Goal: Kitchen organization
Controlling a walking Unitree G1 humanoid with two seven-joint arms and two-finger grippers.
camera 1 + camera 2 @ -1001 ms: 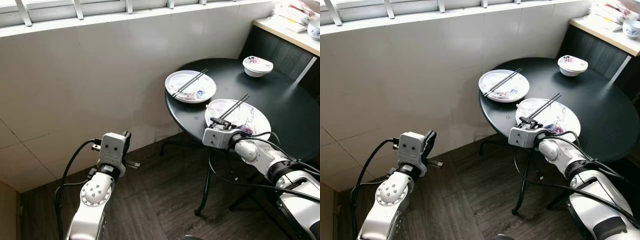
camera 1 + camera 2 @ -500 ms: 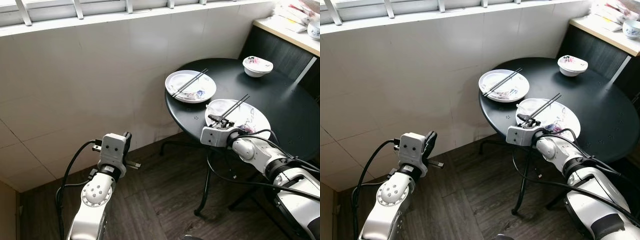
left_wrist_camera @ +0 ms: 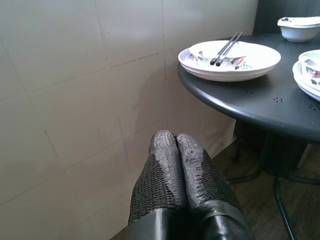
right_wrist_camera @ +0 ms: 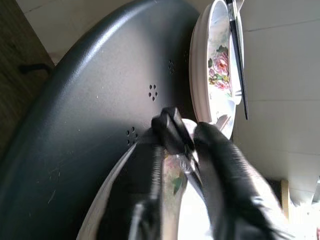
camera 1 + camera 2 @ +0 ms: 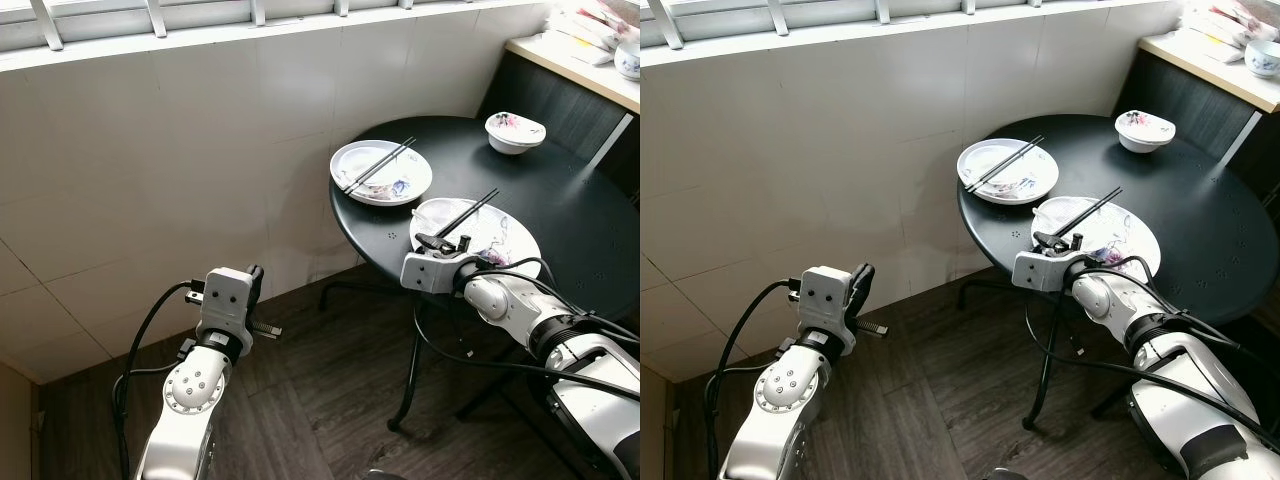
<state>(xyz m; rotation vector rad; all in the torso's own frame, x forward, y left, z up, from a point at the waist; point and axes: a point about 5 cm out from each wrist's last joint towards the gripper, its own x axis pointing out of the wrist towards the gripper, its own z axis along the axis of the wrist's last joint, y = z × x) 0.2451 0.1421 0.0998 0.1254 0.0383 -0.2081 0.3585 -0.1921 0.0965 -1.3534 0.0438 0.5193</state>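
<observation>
Clearing appears barely begun: right gripper (image 5: 443, 241) clamps the chopsticks across the near white floral plate (image 5: 503, 240) on the round black metal table (image 5: 580, 215), while left gripper (image 3: 181, 172) hangs clenched, empty, beside the tiled wall.

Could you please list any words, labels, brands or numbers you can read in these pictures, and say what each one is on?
None: no readable text anywhere.
The plates and the small bowl on the round black table carry floral patterns, no lettering.
The packages on the counter are too small and blurred to read.
</observation>
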